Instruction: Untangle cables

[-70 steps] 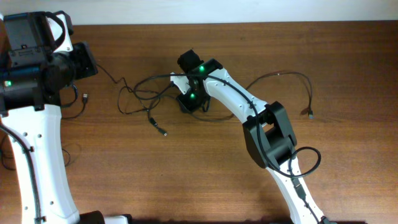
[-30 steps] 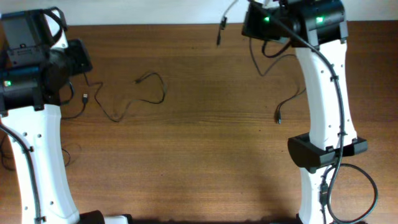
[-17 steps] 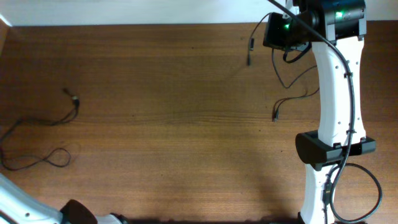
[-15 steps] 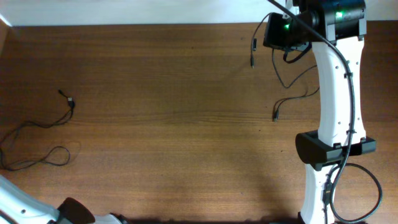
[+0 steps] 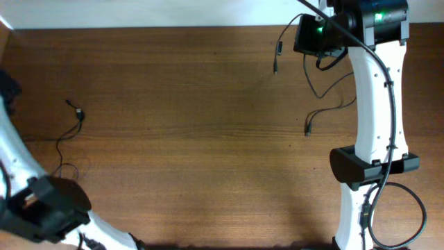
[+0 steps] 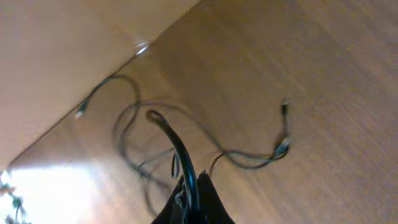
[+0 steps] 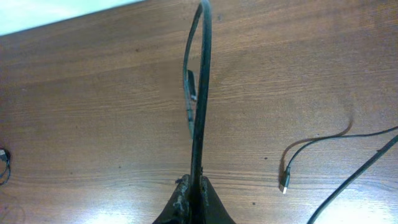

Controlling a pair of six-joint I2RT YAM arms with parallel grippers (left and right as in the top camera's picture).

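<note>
My right gripper (image 7: 196, 184) is shut on a thin black cable (image 7: 200, 93) that runs up from the jaws, with a plug hanging off it. In the overhead view that cable (image 5: 305, 66) hangs from the right wrist (image 5: 319, 35) at the far right; one plug (image 5: 276, 52) dangles above the table and another (image 5: 307, 129) rests on it. My left gripper (image 6: 193, 188) is shut on a second black cable (image 6: 168, 134) whose loose loops and plug (image 6: 285, 107) lie on the wood. That cable (image 5: 75, 114) shows at the table's left edge.
The brown wooden table (image 5: 194, 139) fills the overhead view. The left arm's elbow (image 5: 41, 203) stands at the front left corner. The right arm's base joint (image 5: 371, 163) and its own thick black cable (image 5: 395, 201) sit at the front right. A pale wall (image 5: 173, 12) borders the far edge.
The left arm has come back into view at the front left, and its cable's lower loops still lie on the table. The right arm has risen and moved sideways; its hanging plug swings slightly.
</note>
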